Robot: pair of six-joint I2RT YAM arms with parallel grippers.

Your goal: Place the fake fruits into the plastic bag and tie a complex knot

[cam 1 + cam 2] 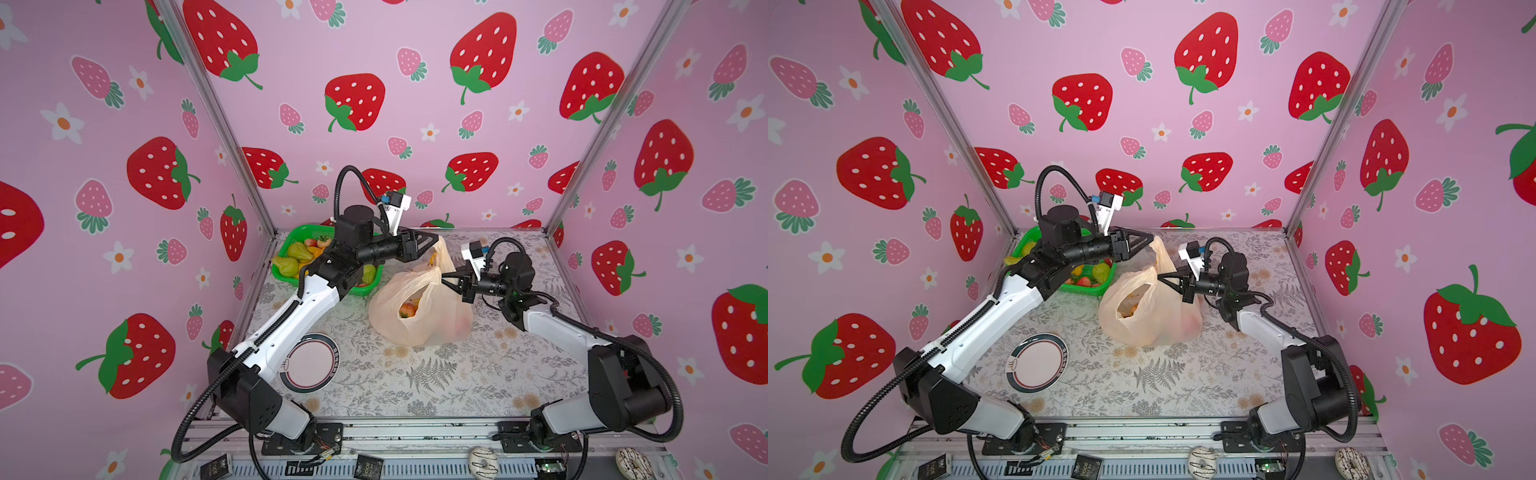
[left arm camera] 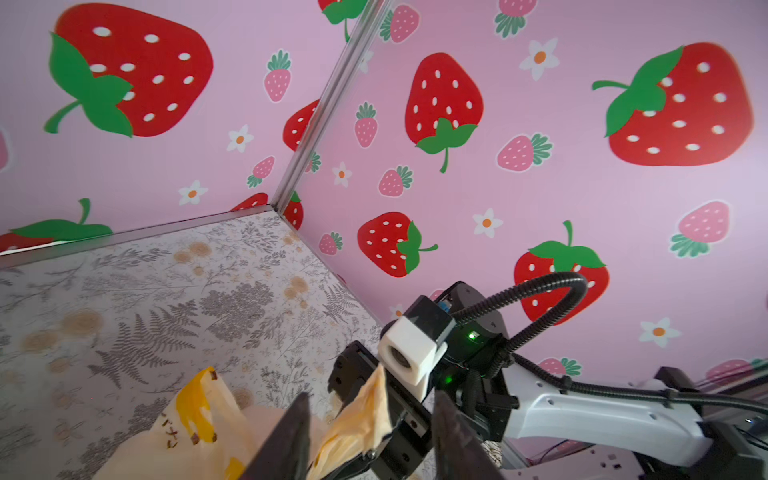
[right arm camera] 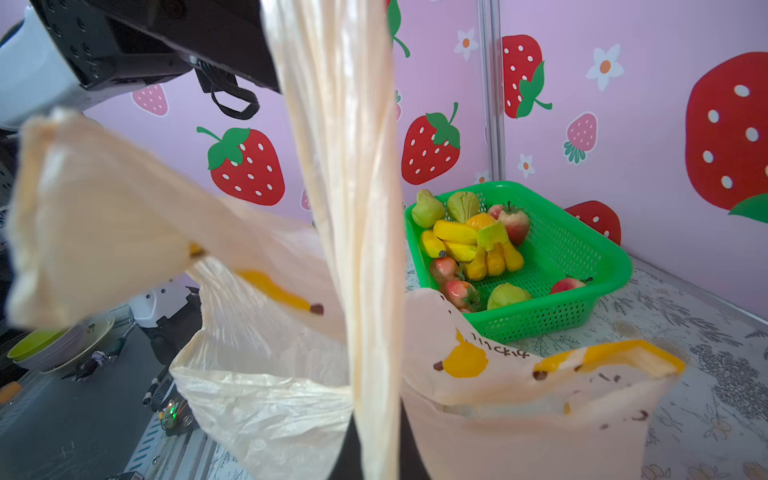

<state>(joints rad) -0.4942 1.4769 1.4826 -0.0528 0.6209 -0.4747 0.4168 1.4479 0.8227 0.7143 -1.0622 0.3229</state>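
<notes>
**R clamped on bag handle, L jaws apart; fruit split btwn basket + bag**

L gripper (image 1: 432,245): at 12 o'clock of the plastic bag (image 1: 419,328) in both top views. In the left wrist cam its fingers (image 2: 291,440) stand apart, approx mid-width, nothing clamped btwn them. A loose bag handle (image 1: 444,253) stands up just beside the tips. Contact: can't tell.

R gripper (image 1: 448,277): at 1 o'clock of the bag. Jaws closed tight on a handle strip (image 3: 345,208), which is bunched into a narrow pleated ribbon. The right wrist cam shows it pinched at the tips.

Bag:
- Sits mid-table (image 1: 415,390), upright but slumped.
- Thin translucent peach plastic w/ yellow banana print + dark text.
- Mouth gapes open.
- 1 reddish-orange fruit (image 1: 408,309) shows thru the mouth, and a pink blur thru the side wall. Count inside: can't tell.

Counts, L→R:
- 1 green mesh basket (image 3: 582,232), at 10 o'clock of the bag and just beside it, holding:
  - 3 green pears (image 3: 428,208)
  - 3 loose bananas (image 3: 455,232)
  - 1 banana bunch (image 3: 494,259)
  - 1 orange piece (image 3: 480,219)
  - at least 4 red-pink apples (image 3: 515,224)
- 1 round plate (image 1: 309,361), at 8 o'clock of the bag and apart from it.
- 1 bag w/ 2 handles.
- 2 donuts (image 1: 482,462) on the front rail, approx 5 o'clock.
- 2 arms.
</notes>
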